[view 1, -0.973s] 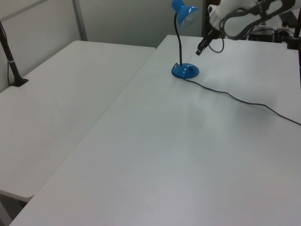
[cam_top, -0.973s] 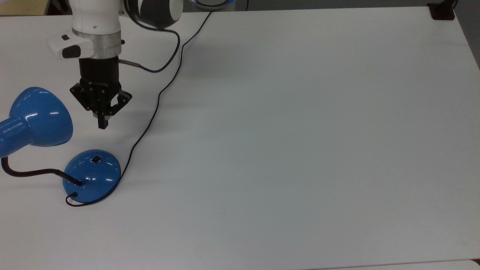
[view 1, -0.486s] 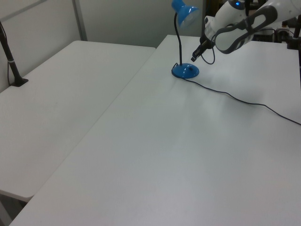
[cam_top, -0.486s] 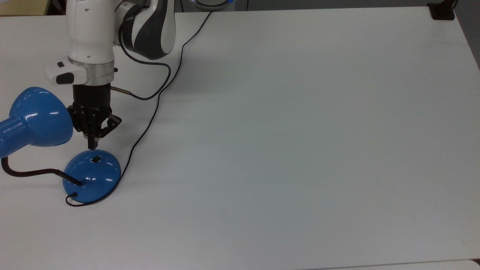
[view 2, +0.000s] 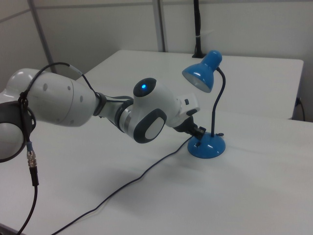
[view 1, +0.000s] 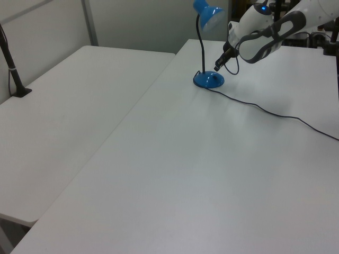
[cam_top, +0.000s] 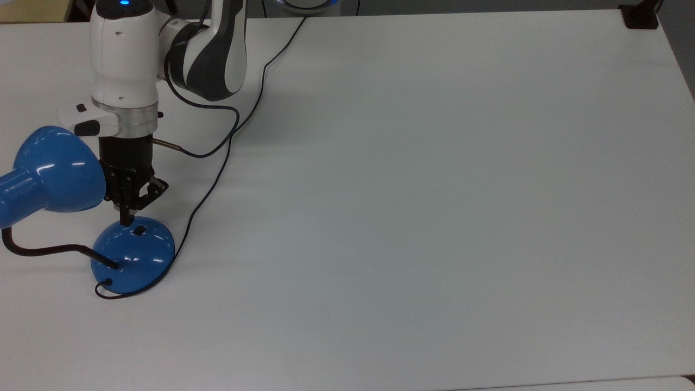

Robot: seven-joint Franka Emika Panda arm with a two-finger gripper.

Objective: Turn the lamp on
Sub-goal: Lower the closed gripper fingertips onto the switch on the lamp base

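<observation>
The glossy blue lamp stands at the top view's left, with its dome base (cam_top: 133, 255), black gooseneck (cam_top: 43, 250) and bell shade (cam_top: 54, 171). A small black rocker switch (cam_top: 140, 232) sits on the base's upper slope. My gripper (cam_top: 126, 220) points down with its fingers shut, empty, and its tip is at the base's edge just beside the switch. In the left view the gripper (view 1: 216, 67) hangs just over the base (view 1: 208, 80). In the right view the gripper (view 2: 197, 132) is right above the base (view 2: 206, 146), and the shade (view 2: 203, 72) looks unlit.
The lamp's thin black cord (cam_top: 217, 168) runs from the base across the white table (cam_top: 434, 217) toward the top view's top edge. My arm's own cable (cam_top: 209, 152) loops beside it. A black clamp (cam_top: 640, 16) sits at the far corner. In the left view a second table (view 1: 63, 106) adjoins.
My gripper has come down and moved toward the lamp base, from a little way off to right by the switch. The fingers stayed shut and the lamp has not moved.
</observation>
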